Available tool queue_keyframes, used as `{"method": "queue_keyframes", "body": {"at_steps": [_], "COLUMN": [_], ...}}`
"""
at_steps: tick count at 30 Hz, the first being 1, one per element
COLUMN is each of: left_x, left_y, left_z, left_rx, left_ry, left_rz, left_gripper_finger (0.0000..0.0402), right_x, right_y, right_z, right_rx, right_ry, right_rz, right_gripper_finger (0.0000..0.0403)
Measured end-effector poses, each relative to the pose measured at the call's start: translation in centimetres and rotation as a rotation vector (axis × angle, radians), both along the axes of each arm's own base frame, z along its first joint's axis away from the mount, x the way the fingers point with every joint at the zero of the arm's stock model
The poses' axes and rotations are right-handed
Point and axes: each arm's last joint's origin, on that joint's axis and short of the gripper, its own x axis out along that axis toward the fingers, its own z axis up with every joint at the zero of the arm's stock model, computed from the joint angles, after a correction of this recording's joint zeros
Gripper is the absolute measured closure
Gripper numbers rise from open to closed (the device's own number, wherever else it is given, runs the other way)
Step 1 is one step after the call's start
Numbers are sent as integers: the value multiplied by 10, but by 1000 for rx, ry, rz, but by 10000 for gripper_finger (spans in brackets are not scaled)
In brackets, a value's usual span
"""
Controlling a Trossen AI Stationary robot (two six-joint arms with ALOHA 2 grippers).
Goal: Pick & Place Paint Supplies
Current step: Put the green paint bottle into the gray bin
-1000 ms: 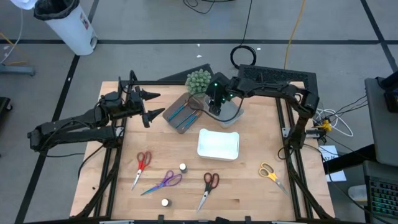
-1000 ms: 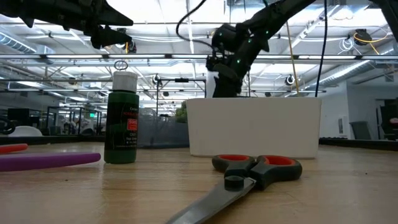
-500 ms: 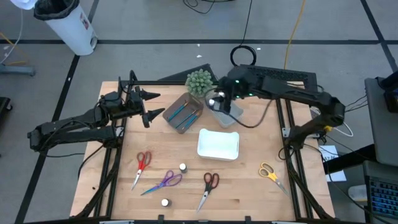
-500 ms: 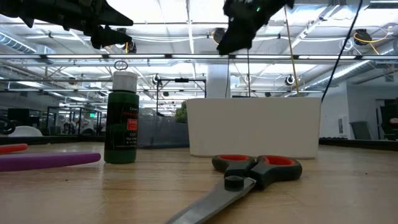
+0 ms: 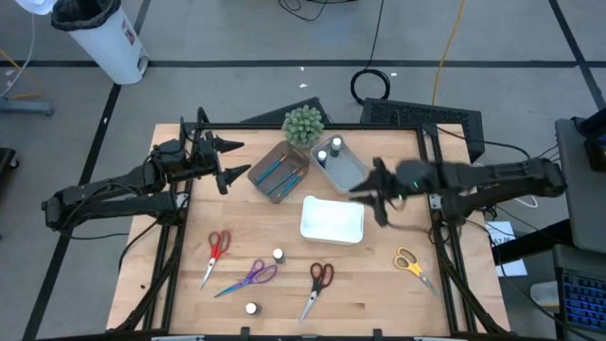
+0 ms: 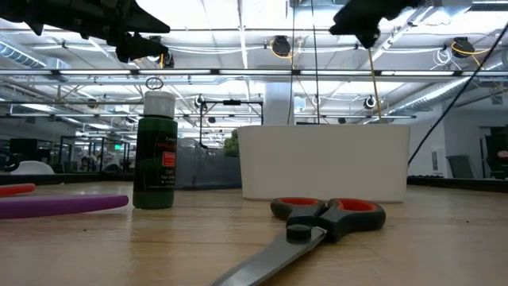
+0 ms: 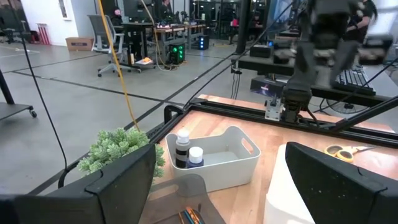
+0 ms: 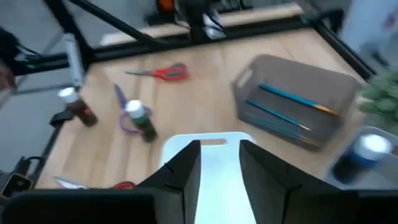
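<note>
Paint supplies spread over the table (image 5: 379, 284) and partly sorted into trays. Right gripper (image 5: 377, 194) above the table just right of the white tray (image 5: 332, 220), fingers (image 8: 186, 167) apart with a clear gap, holding and touching nothing. Left gripper (image 5: 225, 161) at the table's left rear, beside the brown tray (image 5: 258, 170), jaws spread wide, likewise empty.

Counted from the high view:

- Bottles, four: two white-capped ones standing close together in the pale blue-grey tray (image 5: 352, 170), one taller (image 7: 182, 148) and one shorter (image 7: 195, 157); two more loose on the wood, one (image 5: 278, 256) between the purple and the red-and-black scissors, one (image 5: 251, 308) near the front edge.
- Scissors, four, all flat on the table: red pair (image 5: 217, 248) at front left, purple pair (image 5: 252, 277) just beside it, red-and-black pair (image 5: 318, 281) in front of the white tray, yellow pair (image 5: 411, 261) at front right, well apart from the rest.
- Brushes (image 5: 277, 170): thin blue-handled ones lying lengthwise in the brown tray; exact number hard to tell, at least two in the right wrist view.
- Trays, three: brown, pale blue-grey and white. White one with nothing visible inside.
- Green spiky plant (image 5: 303, 124), one, at the rear between the brown and blue-grey trays.
</note>
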Motion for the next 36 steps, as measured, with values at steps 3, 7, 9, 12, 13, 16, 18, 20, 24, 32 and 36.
{"method": "queue_keyframes", "body": {"at_steps": [3,7,9,12,13,16,18,20,24,32,36], "left_x": [0,0,0,0,0,0,0,1,6,24,29], "left_y": [0,0,0,0,0,0,0,0,0,0,-6], "left_z": [0,0,1,1,1,3,3,2,-2,-17,-30], "left_rx": [0,0,2,3,3,9,10,3,-160,-342,-469], "left_ry": [0,0,-6,-8,-8,-27,-26,-23,-42,30,141], "left_rz": [0,0,0,0,0,-4,-7,-8,-39,-80,-227], "left_gripper_finger": [41,41,41,41,41,41,41,41,41,41,41], "right_x": [-13,-27,-33,-41,-43,-48,-51,-52,-54,-54,-54], "right_y": [21,38,43,45,45,45,45,44,44,44,44], "right_z": [-31,-66,-81,-96,-100,-113,-118,-124,-127,-127,-127], "right_rx": [-23,-23,-23,-27,-23,-9,0,16,19,17,25], "right_ry": [-101,-290,-362,-452,-470,-477,-473,-456,-445,-445,-444], "right_rz": [34,86,116,140,144,149,148,145,145,146,143], "right_gripper_finger": [314,326,331,337,339,344,346,348,349,351,351]}}
